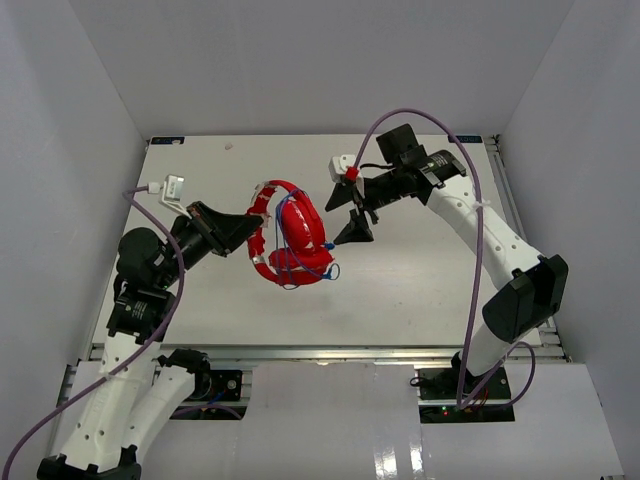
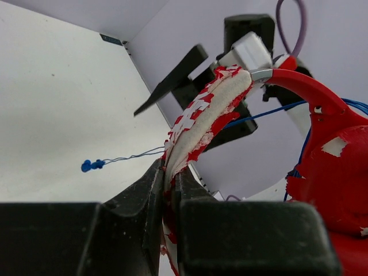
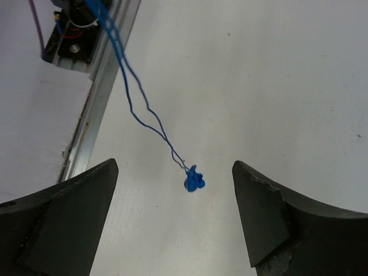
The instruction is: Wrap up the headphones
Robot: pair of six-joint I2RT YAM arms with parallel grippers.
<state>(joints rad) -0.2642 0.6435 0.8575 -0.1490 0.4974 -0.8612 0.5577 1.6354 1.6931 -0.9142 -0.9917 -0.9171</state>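
Item: headphones (image 1: 290, 240), worktop (image 1: 420, 290) centre: light, glossy, probably slippery; headband (image 2: 210, 112) padding flaking. My left end effector (image 2: 171, 179) clamps headband at their 9 o'clock. My right end effector (image 3: 175, 169), at 2 o'clock, gapes; limp cord's plug (image 3: 194, 183) is likeliest hold.

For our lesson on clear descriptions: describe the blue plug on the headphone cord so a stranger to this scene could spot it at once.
Find the white table, with the red headphones near its middle. A blue cord trails from them, and the blue plug is at its free end, just beyond the open right end effector's fingertips. It is the blue lump nearest those fingertips; the rest is mostly fine wire.
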